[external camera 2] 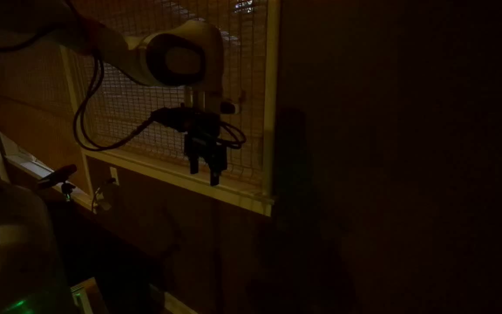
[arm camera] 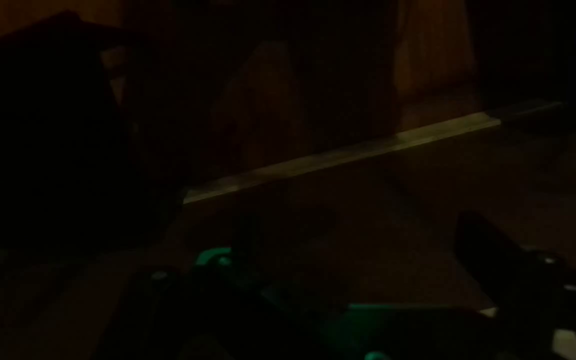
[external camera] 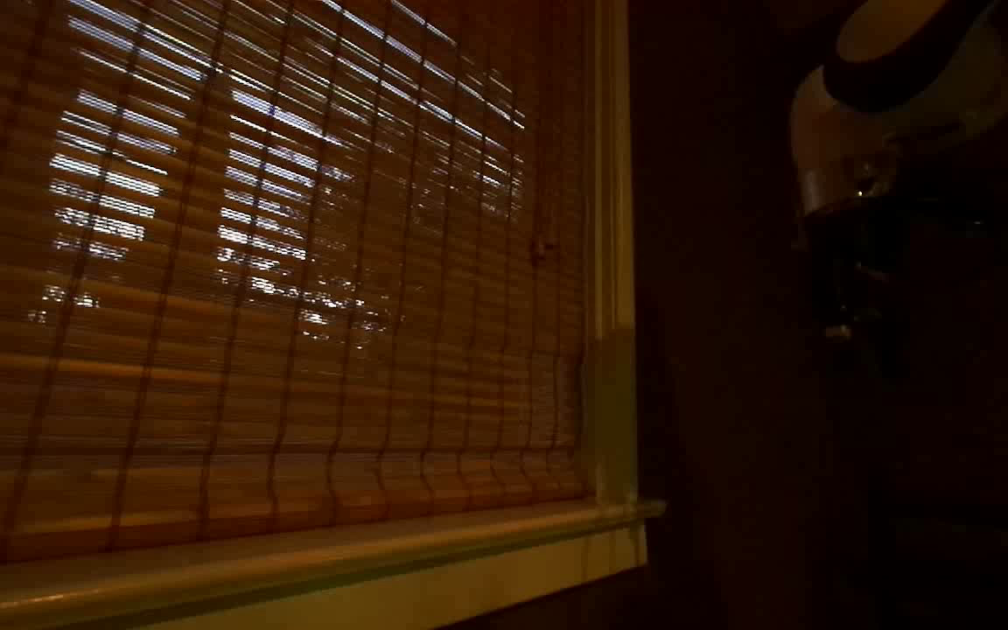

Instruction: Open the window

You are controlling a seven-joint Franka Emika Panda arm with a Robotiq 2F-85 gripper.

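The window has a pale frame (external camera: 613, 262) and sill (external camera: 469, 535), with a reddish-brown slatted blind (external camera: 434, 376) hanging down to the sill. Daylight shows through the slats; the glass is hidden behind the blind. The frame also shows in an exterior view (external camera 2: 270, 109), partly behind the arm. My gripper (external camera 2: 204, 178) points down, and its fingertips overlap the sill in that view; I cannot tell whether it touches. In another angle it hangs in the dark right of the frame. In the wrist view the gripper (arm camera: 358, 223) has its fingers wide apart with nothing between them.
A neighbouring blind (external camera 2: 37, 126) covers another window at the left. A dark device on a mount (external camera 2: 59, 175) and a wall outlet (external camera 2: 114, 175) are below. The robot's pale body (external camera 2: 11, 261) stands at lower left. A light baseboard strip (arm camera: 343, 157) crosses the wrist view. The scene is very dark.
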